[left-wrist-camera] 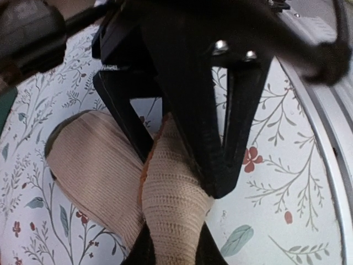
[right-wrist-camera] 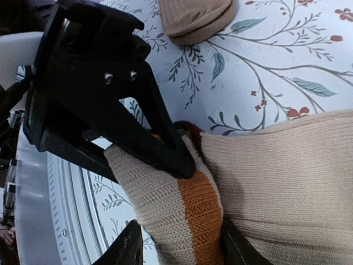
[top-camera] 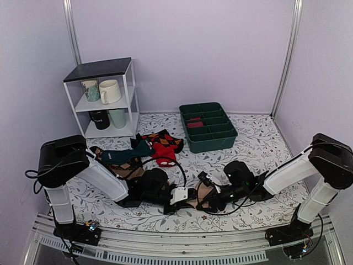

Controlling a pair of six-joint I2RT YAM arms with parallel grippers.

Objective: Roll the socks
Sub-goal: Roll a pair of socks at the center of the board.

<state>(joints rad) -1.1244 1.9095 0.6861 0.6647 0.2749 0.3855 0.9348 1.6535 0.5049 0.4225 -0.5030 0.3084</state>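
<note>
The socks (top-camera: 202,192) lie at the near middle of the table, between my two grippers. In the left wrist view a beige knit fold (left-wrist-camera: 172,204) is pinched between my left gripper's (left-wrist-camera: 172,245) fingers, and a wider beige part (left-wrist-camera: 91,165) lies flat to its left. My left gripper (top-camera: 185,196) is shut on that fold. In the right wrist view my right gripper (right-wrist-camera: 179,245) stands open round a bunched beige end with an orange stripe (right-wrist-camera: 201,212). Its left finger (right-wrist-camera: 126,248) is slightly clear of the knit. The right gripper (top-camera: 213,194) faces the left one closely.
A green divided bin (top-camera: 208,127) stands at the back centre. A white shelf (top-camera: 105,99) with mugs stands at the back left. Red argyle socks (top-camera: 165,144), a teal sock (top-camera: 129,154) and a brown sock (top-camera: 126,168) lie left of centre. The table's metal front rail (top-camera: 182,243) runs close by.
</note>
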